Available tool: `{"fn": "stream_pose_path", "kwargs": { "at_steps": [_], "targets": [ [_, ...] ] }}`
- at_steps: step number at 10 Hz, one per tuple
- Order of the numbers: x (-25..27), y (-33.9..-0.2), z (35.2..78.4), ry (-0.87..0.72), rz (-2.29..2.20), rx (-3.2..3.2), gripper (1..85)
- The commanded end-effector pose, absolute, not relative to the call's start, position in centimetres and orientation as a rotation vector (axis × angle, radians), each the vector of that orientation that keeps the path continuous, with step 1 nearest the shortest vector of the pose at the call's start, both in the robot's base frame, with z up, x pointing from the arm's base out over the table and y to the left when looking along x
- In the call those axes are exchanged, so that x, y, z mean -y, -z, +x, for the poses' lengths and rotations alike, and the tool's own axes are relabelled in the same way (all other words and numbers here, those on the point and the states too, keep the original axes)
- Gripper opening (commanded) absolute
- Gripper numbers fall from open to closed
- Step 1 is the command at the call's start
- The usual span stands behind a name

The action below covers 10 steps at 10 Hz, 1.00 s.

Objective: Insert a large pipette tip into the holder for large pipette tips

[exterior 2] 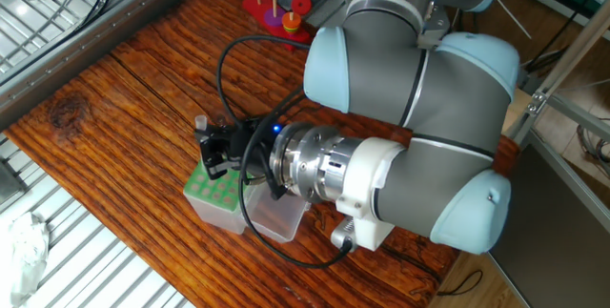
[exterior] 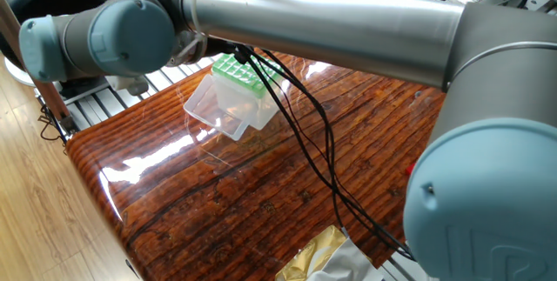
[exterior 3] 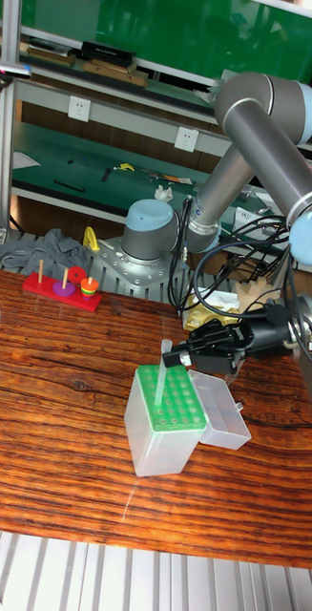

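We hold the large pipette tip (exterior 3: 164,361) upright in closed fingers (exterior 3: 179,360), its point entering the green-topped holder (exterior 3: 169,407), aligned for insertion.

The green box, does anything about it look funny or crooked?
Yes. The large pipette tip leans in the green box instead of standing straight, with most of it sticking up. The gripper is right at its top end.

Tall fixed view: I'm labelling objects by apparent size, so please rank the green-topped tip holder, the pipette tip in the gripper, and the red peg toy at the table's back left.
1. The holder for large pipette tips, clearly largest.
2. The red peg toy; it stands farther from the camera, so its true size is unsure.
3. The large pipette tip, thinnest, partly sunk into the holder.
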<state>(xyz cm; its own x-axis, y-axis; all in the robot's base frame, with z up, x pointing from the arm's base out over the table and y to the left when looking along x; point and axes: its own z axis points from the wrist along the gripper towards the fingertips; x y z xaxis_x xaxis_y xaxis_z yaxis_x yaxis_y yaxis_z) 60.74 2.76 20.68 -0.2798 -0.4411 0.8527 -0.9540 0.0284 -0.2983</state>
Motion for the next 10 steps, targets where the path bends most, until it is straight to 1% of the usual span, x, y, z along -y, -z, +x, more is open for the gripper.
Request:
{"fn": "stream_pose_path", "kwargs": {
  "at_steps": [1, 2, 3, 4, 7, 8, 9, 10],
  "targets": [
    [-3.3, -19.0, 60.7, -1.167, 1.448, 1.842, 21.0],
    [-3.7, -18.0, 61.1, -1.129, 1.504, 1.857, 36.3],
    [-3.4, -18.5, 61.3, -1.124, 1.513, 1.834, 38.7],
    [-3.5, -18.7, 61.3, -1.113, 1.524, 1.834, 44.0],
    [-3.0, -21.5, 62.1, -1.134, 1.558, 1.804, 47.0],
    [-2.8, -22.5, 62.4, -1.117, 1.573, 1.827, 46.7],
    [-3.0, -22.3, 62.8, -1.064, 1.607, 1.911, 47.0],
    [-4.2, -20.4, 63.1, -0.930, 1.662, 2.096, 47.0]
  ]
}}
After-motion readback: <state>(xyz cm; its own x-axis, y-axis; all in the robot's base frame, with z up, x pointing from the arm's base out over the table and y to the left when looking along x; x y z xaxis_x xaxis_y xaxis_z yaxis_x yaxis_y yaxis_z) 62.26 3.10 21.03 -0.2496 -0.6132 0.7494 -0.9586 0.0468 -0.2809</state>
